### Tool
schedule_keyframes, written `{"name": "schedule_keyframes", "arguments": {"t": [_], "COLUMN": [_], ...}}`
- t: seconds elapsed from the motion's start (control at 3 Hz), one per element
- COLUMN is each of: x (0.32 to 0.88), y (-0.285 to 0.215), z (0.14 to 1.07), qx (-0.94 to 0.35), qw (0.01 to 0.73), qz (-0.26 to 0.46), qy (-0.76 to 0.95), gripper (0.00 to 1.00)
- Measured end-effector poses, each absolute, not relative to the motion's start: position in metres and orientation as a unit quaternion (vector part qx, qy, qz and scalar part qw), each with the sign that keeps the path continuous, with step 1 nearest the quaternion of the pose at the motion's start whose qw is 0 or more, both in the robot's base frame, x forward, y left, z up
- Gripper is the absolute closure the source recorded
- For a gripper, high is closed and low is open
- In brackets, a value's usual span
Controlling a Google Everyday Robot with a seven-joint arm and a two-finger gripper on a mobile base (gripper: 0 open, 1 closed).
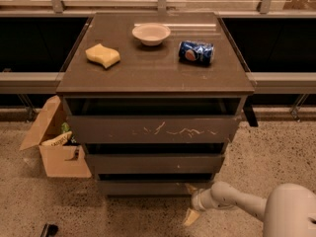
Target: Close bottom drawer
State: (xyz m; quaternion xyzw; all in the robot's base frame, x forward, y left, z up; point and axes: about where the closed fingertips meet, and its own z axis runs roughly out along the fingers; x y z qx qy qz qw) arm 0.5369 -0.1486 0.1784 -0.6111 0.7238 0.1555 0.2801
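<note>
The bottom drawer [148,187] is the lowest of three dark grey-brown fronts in the cabinet. It sticks out slightly, with a dark gap above it. My gripper [190,205] is low at the drawer's right front corner, on a white arm reaching in from the lower right. It is open: the upper finger [190,187] touches the right end of the drawer front, and the lower finger [189,218] points down at the floor.
The top drawer [153,129], with white scratches, stands well out; the middle drawer [154,162] stands slightly out. On the cabinet top are a yellow sponge [102,56], a bowl [151,33] and a blue can [196,52]. An open cardboard box [57,147] stands on the floor at the left.
</note>
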Motion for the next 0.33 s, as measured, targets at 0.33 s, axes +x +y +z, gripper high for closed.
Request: {"name": "schedule_keyframes", "arguments": {"t": [0.33], "x": [0.5155], "y": [-0.153], "z": [0.2072], "qx": [-0.62], "qw": [0.304], "qz": [0.169], "qy": [0.703], "gripper": [0.0]}}
